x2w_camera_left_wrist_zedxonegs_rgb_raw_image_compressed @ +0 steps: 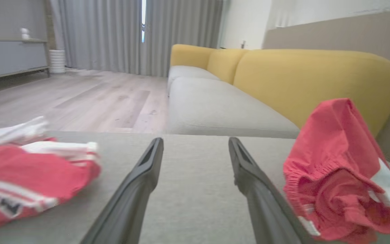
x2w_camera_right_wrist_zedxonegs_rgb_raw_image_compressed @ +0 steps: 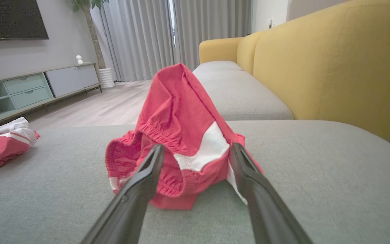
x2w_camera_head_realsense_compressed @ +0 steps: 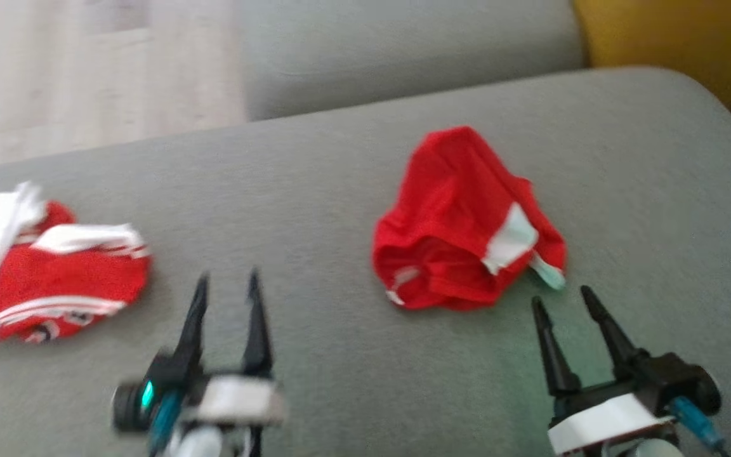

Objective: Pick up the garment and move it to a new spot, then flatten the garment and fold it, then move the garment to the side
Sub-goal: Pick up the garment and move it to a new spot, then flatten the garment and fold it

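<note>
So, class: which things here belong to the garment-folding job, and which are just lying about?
Job, probably: red shorts, open left gripper, open right gripper, grey seat.
Lying about: red-and-white garment, yellow backrest, TV cabinet.

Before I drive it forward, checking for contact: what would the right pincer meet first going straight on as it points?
Most likely the crumpled red shorts, lying on the grey cushion straight ahead of the open right pincer; how near they are is hard to judge.
</note>
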